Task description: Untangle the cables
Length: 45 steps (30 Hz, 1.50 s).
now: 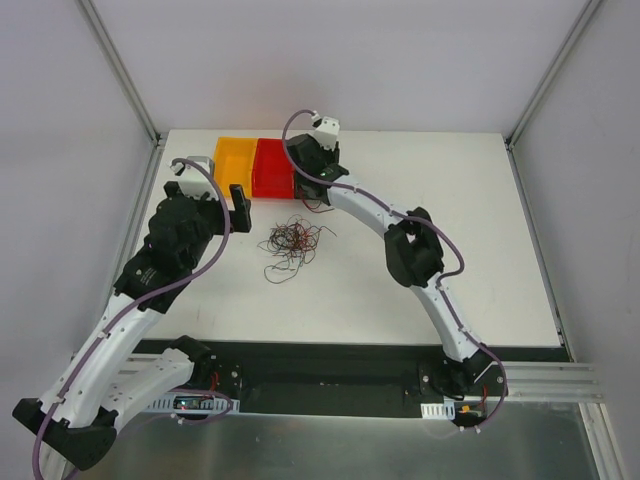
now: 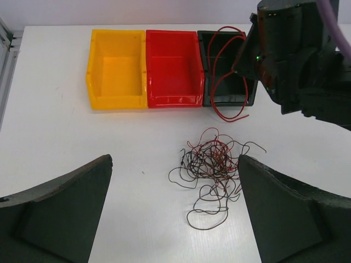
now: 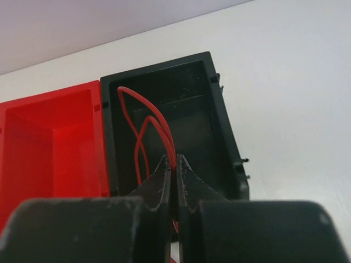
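1 red wire point(image 3: 136, 159) clamped in right gripper point(image 3: 176, 164), directly over black bin point(image 3: 204, 127); left gripper point(image 2: 173, 178) spread wide, empty, facing tangle point(image 2: 211, 160).

I see white tabletop point(image 1: 450, 200) filling middle of top view, matte, plain. Pale grey back wall point(image 1: 340, 60) across upper frame. Left side panel point(image 1: 60, 150) and right side panel point(image 1: 600, 200) same pale tone, bare. Left aluminium post point(image 1: 119, 70) slants from upper left, right aluminium post point(image 1: 555, 70) from upper right, both meeting table's far corners. Black strip point(image 1: 330, 360) along near table edge. Silver rail point(image 1: 560, 380) at lower right. Brushed metal sheet point(image 1: 330, 450) across bottom. Light reads even, soft, shadows faint.
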Each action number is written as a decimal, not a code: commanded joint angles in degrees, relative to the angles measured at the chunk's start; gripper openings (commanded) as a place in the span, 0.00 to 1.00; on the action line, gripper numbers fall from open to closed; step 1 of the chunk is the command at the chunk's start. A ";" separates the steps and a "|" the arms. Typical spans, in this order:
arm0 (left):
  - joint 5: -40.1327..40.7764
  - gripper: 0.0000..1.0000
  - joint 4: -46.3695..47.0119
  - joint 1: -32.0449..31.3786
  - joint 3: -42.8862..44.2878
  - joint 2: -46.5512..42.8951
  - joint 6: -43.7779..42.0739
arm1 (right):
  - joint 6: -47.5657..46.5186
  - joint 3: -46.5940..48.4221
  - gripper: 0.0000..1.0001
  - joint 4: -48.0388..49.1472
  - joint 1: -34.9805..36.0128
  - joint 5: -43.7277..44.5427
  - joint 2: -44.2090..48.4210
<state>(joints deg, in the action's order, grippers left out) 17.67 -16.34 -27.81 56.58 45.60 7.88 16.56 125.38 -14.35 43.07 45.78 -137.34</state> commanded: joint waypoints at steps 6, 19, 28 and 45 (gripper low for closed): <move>0.96 0.96 3.15 -0.58 -1.12 0.63 -0.32 | -1.96 8.66 0.01 19.18 -2.46 0.71 -7.60; 0.08 0.95 3.24 -0.31 -1.03 2.12 0.03 | -11.19 1.87 0.01 29.38 -5.01 -2.71 -1.96; -0.62 0.95 3.42 0.04 -1.20 3.00 0.29 | -13.83 8.82 0.00 29.73 -6.42 -5.78 -5.75; -1.32 0.95 3.51 0.30 -1.38 2.38 0.56 | -10.32 -19.90 0.01 41.94 -5.63 -10.36 4.44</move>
<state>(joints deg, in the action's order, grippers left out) 16.99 -15.25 -27.68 55.44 48.73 8.05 5.69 109.60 20.80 37.15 35.90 -141.34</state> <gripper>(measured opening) 0.947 0.020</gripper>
